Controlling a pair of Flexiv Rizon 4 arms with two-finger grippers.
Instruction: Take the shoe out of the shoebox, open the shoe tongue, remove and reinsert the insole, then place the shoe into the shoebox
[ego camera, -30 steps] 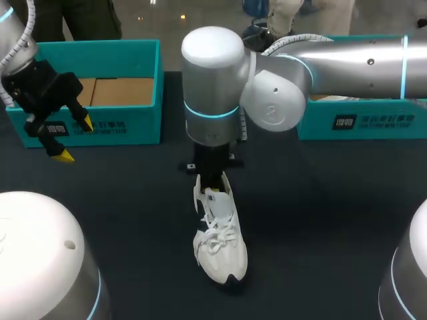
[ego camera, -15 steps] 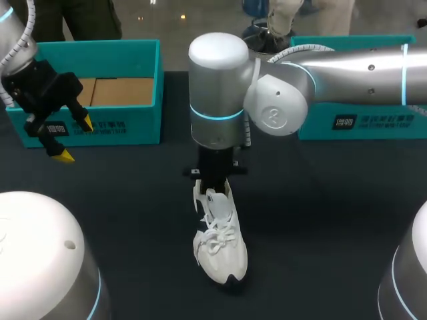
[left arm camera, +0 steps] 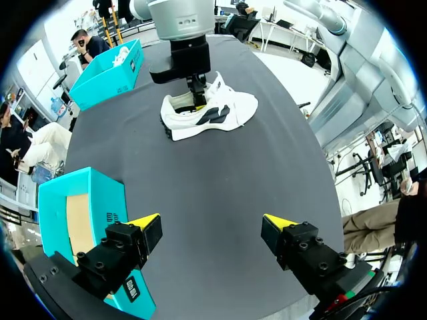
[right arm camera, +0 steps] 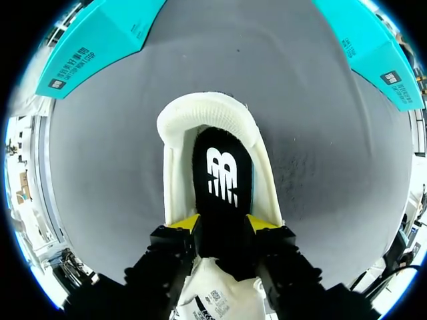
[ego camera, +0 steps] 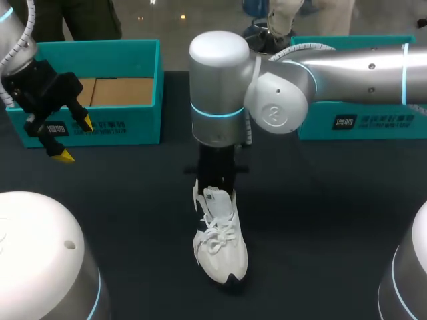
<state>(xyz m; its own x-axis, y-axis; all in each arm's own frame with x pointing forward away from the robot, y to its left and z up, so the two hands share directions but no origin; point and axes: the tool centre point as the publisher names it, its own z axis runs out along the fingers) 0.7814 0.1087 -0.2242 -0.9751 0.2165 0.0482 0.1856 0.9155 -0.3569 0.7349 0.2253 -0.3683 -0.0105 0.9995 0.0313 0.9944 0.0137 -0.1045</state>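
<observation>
A: Where's the shoe?
B: Shoe (ego camera: 219, 250) is on its sole mid-table (ego camera: 133, 200), out of both boxes. Insole (right arm camera: 222, 177) lies inside it. Right gripper (right arm camera: 223, 223) is in the opening, tips pinching the insole's two edges.
A: Step?
B: Insole step, I reckon. Pull or reseat, can't tell. Next needs a straight, steady stroke without dragging the shoe.
A: Left?
B: Left gripper (ego camera: 75, 139) is spread, empty, by the left box (ego camera: 150, 80).

the hand (right arm camera: 221, 224) pinched the black insole (right arm camera: 222, 175) between its yellow-tipped fingers (right arm camera: 189, 223) inside the white shoe (right arm camera: 200, 110) on the dark counter (right arm camera: 100, 173), a teal shoebox (right arm camera: 100, 40) ahead to one side and a second shoebox (right arm camera: 373, 53) to the other.
</observation>
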